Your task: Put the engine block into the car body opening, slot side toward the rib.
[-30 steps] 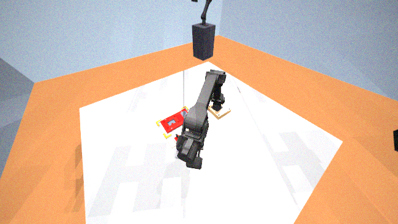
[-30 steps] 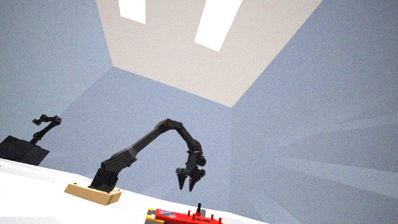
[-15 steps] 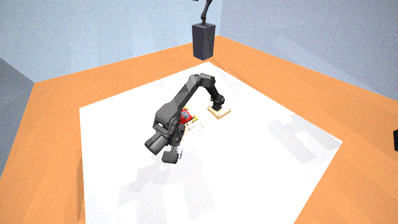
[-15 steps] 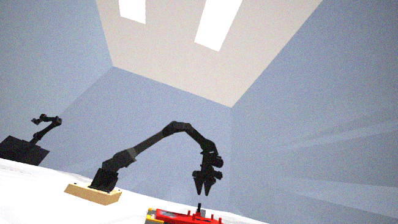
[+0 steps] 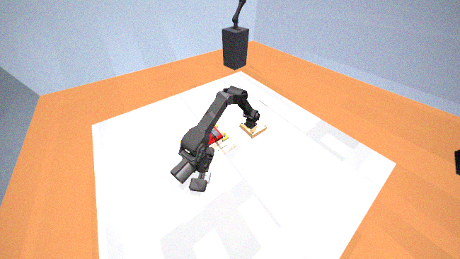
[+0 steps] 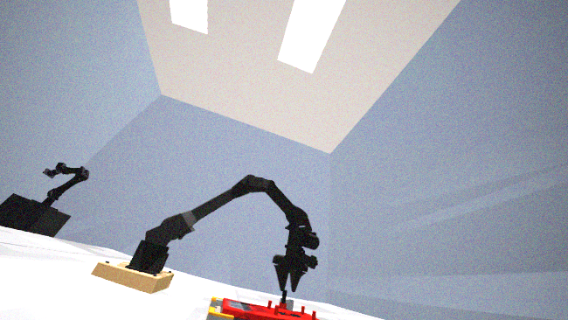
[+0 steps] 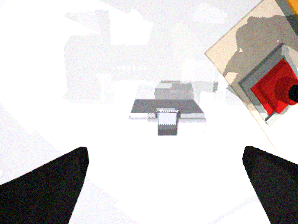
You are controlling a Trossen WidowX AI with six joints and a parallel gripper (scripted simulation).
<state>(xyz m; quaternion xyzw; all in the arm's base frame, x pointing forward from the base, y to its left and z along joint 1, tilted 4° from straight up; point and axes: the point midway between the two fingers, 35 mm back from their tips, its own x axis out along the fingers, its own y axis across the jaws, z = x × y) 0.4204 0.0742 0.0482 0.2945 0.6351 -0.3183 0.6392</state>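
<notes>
The engine block (image 7: pixel 166 112) is a small grey and white T-shaped piece lying on the white table top, seen in the middle of the wrist view. My gripper (image 7: pixel 168 155) (image 5: pixel 202 180) (image 6: pixel 288 284) is open and empty. It hangs above the block with its fingers pointing down, one to each side, and does not touch it. In the top view the gripper hides the block. The red car body (image 5: pixel 214 136) (image 6: pixel 251 311) (image 7: pixel 272 87) lies on a tan board with yellow corners, a little beyond the gripper and partly behind the arm.
A short dark post (image 6: pixel 283 298) (image 7: pixel 293 94) stands up from a small separate red piece beside the car body. The arm's wooden base (image 5: pixel 257 131) (image 6: pixel 131 277) sits behind the car body. A dark box (image 5: pixel 234 47) (image 6: pixel 26 215) with a second arm stands at the table's far corner.
</notes>
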